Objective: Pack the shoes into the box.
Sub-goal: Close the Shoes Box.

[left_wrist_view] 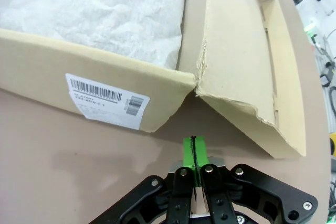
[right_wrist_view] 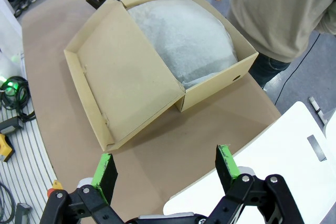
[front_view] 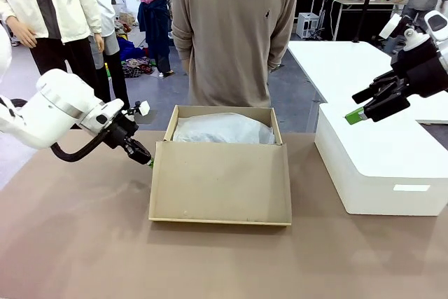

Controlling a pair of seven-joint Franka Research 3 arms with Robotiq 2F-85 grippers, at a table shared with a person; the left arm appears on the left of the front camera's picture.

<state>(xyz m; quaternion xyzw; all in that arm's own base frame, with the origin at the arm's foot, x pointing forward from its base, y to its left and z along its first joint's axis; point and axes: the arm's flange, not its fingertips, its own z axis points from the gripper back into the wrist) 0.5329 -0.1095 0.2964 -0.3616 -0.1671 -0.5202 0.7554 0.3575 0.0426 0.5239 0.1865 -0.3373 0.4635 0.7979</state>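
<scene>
The tan cardboard box sits mid-table, its flap lid hinged open toward me and half raised. White tissue paper bulges over the inside, so the shoes are hidden. My left gripper is shut and empty, low by the box's left corner where the lid meets the wall. In the left wrist view its green pads press together just short of that corner of the box. My right gripper hangs open and empty above the white block; its wrist view looks down on the box and tissue paper.
A large white block stands right of the box. A person in a beige sweater stands at the far edge behind the box. Bare brown tabletop lies in front and to the left.
</scene>
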